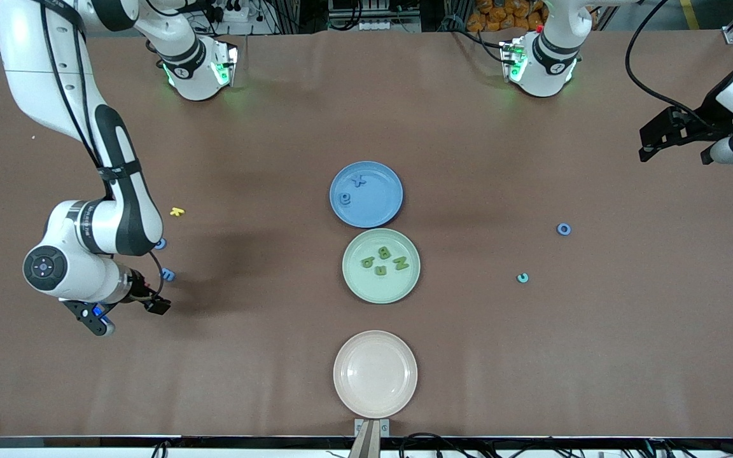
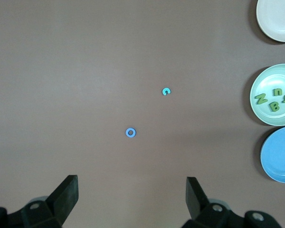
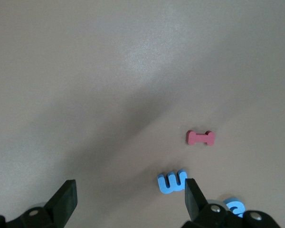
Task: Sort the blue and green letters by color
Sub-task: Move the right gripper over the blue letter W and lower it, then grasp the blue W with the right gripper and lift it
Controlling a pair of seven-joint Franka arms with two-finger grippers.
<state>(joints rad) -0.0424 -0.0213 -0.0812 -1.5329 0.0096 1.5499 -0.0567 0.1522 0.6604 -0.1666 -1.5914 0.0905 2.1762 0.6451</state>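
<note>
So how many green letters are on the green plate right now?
4, all lying together on the green plate: an N, a B, a 9-like one and an n. None looks hidden.

**White arms, black trim**

I see two glossy white arms with black joint bands and black cables running along them. Green lights glow at both bases. My right gripper (image 1: 130,313) has black fingers and a blue light on its mount; my left gripper (image 1: 653,143) is matte black, with screws visible.
</note>
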